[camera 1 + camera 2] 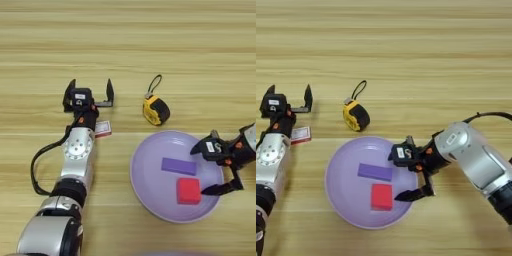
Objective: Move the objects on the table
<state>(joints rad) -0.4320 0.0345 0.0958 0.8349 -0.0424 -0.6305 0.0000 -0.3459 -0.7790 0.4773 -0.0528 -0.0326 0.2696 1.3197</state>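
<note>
Left tool [88,92]: fingers spread wide, pointing away, arm stretched forward.
Right tool [405,175]: fingers apart, pointing left, forearm angled inward.

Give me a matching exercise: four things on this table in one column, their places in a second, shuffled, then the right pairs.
Things:
1. red cube
2. tape measure
3. white card
4. right gripper

Places:
A. on the bare wood beyond the plate
B. over the plate's right rim, open
C. beside the left arm
D. on the plate, next to the purple block

Pairs: 1-D, 2-A, 3-C, 4-B
</note>
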